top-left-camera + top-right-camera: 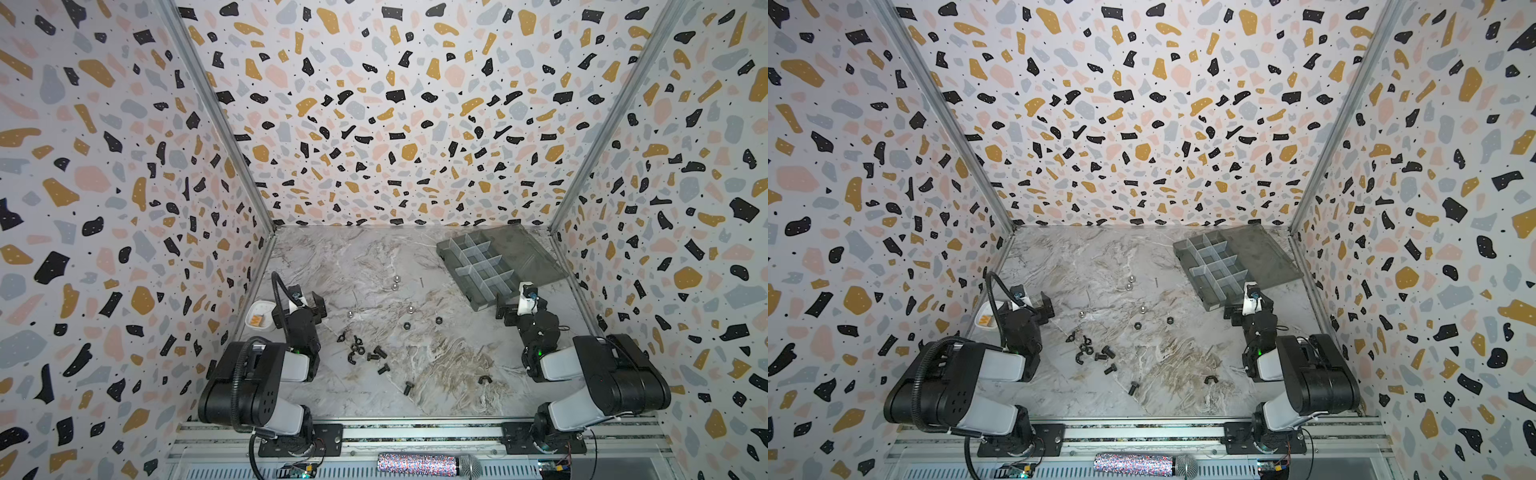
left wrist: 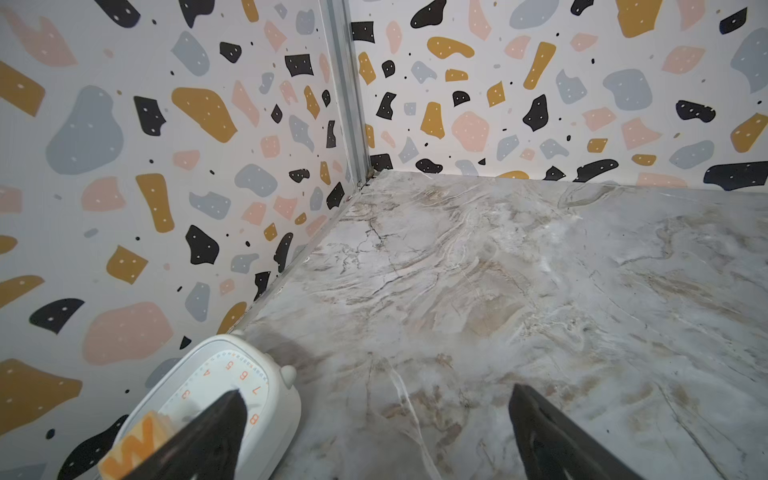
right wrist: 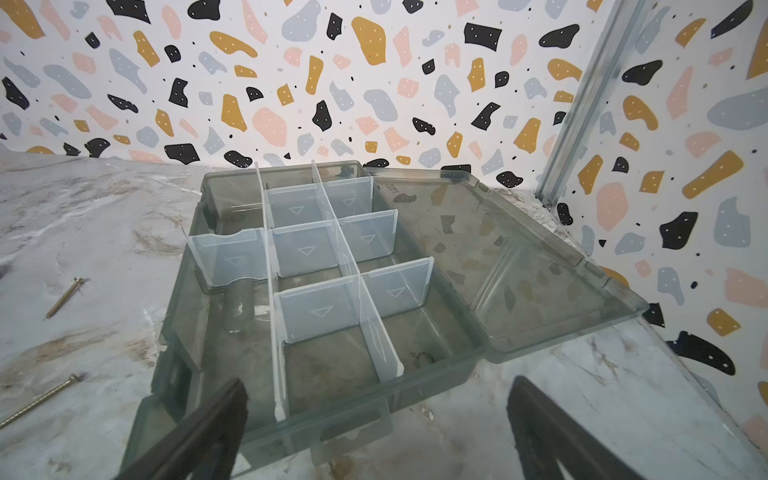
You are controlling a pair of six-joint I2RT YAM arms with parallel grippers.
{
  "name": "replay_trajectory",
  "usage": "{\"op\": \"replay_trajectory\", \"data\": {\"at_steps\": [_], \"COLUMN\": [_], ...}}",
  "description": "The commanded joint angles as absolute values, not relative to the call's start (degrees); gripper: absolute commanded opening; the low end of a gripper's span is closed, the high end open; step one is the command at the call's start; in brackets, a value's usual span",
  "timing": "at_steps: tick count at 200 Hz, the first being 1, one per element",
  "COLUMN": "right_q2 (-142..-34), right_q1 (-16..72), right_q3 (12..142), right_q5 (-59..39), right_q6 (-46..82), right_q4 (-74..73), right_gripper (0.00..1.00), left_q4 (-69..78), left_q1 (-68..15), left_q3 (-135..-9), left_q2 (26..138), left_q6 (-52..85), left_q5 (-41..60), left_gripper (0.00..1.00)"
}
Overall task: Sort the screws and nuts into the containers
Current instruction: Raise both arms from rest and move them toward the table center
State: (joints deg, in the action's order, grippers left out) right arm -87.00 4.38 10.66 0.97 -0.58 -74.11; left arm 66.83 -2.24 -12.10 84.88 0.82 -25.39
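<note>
Screws point(image 1: 380, 352) black and brass, nuts point(image 1: 407, 326) black and silver, loose; left hand point(image 2: 377, 390), right hand point(image 3: 378, 379) wide, empty.

Left arm point(image 1: 257, 374) sat folded back on itself, wrist low. Left gripper point(image 2: 376, 395) pointed forward, jaws spread wide, empty. Right arm point(image 1: 615, 374) mirrored it, folded. Right gripper point(image 3: 376, 386) hung low, tilted slightly downward, jaws wide, empty.

Black-and-grey left arm point(image 1: 249, 374) and right arm point(image 1: 615, 374): glossy black rounded joint housings, light-grey link shells. Small green indicator light point(image 1: 298, 351) on each. Ribbed black cable conduit point(image 1: 275, 293) on left arm. White plastic bracket point(image 1: 525, 301) at right wrist. Tool fingers point(image 2: 216, 432) matt black, tapered.
</note>
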Motion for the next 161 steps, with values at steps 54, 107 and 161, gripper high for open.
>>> {"op": "replay_trajectory", "data": {"at_steps": [54,107,161], "right_q2": [-86.62,-86.44,-80.13], "right_q1": [4.14,2.72,8.64], "right_q3": [11.34,11.03,14.34], "right_q5": [0.89,-1.59,13.20], "right_q6": [-0.79,-0.17,-1.91], "right_q4": [-74.51,-74.71,-64.65], "right_gripper": [0.99,0.99,0.99], "left_q4": [68.45,69.36,57.39], "left_q1": [-1.76,-1.60,-2.03], "left_q3": [-13.27,-12.57,-17.61], "left_q2": [84.24,83.85,79.47], "left_q6": [0.62,0.55,-1.10], "left_q5": [-24.46,-24.26,-21.67], "left_gripper": [1.00,1.00,1.00]}}
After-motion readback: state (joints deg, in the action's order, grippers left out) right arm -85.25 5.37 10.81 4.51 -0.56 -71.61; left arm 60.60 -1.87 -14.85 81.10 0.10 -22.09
